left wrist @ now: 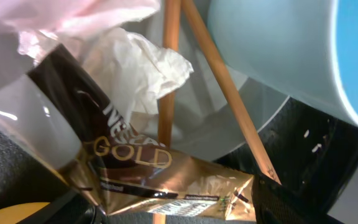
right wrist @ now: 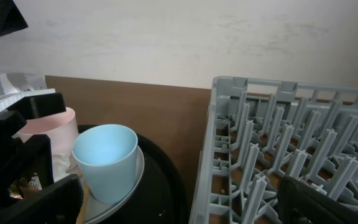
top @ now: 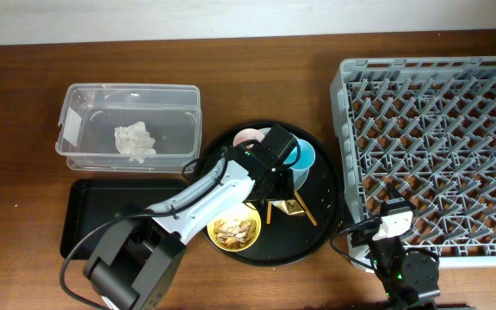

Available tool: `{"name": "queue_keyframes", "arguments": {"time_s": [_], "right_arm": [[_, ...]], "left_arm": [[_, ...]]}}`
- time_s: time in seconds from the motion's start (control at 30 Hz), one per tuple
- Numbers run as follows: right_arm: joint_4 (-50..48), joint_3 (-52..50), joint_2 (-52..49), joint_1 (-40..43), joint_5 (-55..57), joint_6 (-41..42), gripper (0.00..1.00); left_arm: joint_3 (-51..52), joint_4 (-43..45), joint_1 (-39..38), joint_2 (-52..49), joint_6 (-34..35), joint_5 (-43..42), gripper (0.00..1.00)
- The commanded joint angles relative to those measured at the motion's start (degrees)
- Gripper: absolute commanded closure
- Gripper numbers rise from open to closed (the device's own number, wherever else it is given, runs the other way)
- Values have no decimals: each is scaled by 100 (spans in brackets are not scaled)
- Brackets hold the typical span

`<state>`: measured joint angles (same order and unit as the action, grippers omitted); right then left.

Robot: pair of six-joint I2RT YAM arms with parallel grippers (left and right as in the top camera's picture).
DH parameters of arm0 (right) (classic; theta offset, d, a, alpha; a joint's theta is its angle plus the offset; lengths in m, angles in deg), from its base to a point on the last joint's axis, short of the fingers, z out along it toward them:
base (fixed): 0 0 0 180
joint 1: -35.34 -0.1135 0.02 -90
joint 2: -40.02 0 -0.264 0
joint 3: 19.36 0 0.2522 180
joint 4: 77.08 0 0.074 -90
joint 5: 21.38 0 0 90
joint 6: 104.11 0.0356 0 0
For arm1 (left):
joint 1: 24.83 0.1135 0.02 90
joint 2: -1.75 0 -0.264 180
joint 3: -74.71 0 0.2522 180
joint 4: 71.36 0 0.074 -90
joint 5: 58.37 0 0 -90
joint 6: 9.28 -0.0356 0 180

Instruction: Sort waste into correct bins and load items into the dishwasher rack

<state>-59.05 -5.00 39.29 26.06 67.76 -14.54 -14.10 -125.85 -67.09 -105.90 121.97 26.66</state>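
Hovering left gripper sits over gold wrapper on round tray, beside tissue; apart or together, cannot tell; wrapper likely light, crinkly, slippery; pinch flat sealed end.

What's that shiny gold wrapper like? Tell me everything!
The wrapper is a shiny gold-and-brown sachet that looks like foil, creased and flattened, with GOLD printed on it. It lies on the round black tray, over one wooden chopstick, beside a crumpled white tissue.
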Motion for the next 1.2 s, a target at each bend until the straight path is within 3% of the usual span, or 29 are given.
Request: {"name": "queue_keyframes", "arguments": {"time_s": [0.0, 0.07, 0.17, 0.47, 0.57, 0.83, 1.0, 1.17], "right_arm": [[31, -28, 42, 35, 48, -17, 2], [31, -28, 42, 35, 48, -17, 2], [31, -28, 42, 35, 48, -17, 2], [31, -28, 42, 35, 48, -17, 2], [31, -28, 42, 35, 48, -17, 2], [31, -28, 42, 35, 48, -17, 2], [28, -28, 42, 35, 48, -17, 2], [31, -28, 42, 35, 48, -17, 2]], "left_arm": [[22, 7, -13, -122, 120, 315, 25], [22, 22, -13, -168, 122, 332, 25], [22, 24, -13, -205, 120, 332, 52], [22, -2, -13, -205, 118, 332, 80], [22, -98, -13, -192, 116, 328, 99], [22, -153, -7, 275, -15, 334, 100], [20, -155, 50, 1067, -105, 396, 99], [20, -175, 555, 1784, -717, 409, 99]]}}
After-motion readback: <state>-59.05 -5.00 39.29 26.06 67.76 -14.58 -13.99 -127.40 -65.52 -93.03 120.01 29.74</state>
